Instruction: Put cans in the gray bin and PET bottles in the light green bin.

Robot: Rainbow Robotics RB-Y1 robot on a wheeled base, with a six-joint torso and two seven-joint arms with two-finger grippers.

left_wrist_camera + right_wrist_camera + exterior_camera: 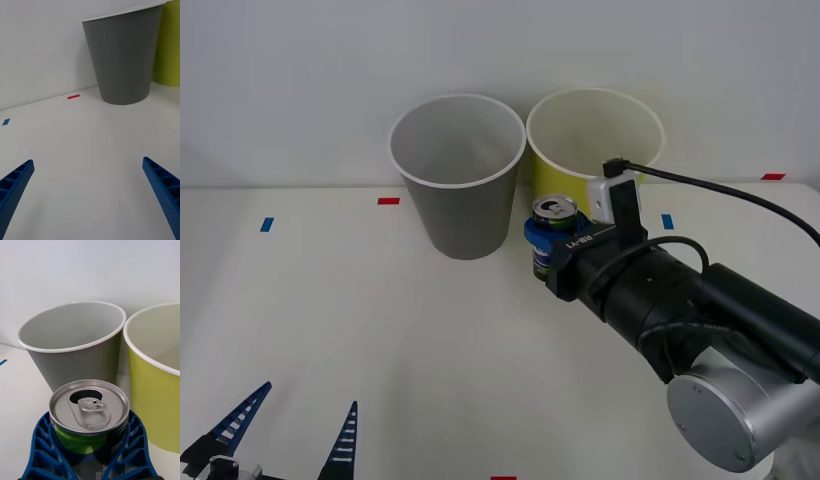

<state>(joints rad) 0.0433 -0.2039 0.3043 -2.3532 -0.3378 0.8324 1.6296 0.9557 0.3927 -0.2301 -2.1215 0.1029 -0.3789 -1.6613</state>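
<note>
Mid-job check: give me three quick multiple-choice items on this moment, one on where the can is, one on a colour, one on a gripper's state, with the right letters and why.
1. Where is the can?
A. inside the gray bin
B. held in front of the bins, nearer the light green bin
C. lying on the table by the left gripper

2. What colour is the bin farther to the robot's left?
A. gray
B. yellow-green
C. blue

3. How is the left gripper?
A. shut on the can
B. shut on nothing
C. open, holding nothing

Answers: 1 B, the right gripper's blue fingers clasp it before the light green bin. 2 A, the gray bin stands left. 3 C, its fingers are spread over the bare table.
</note>
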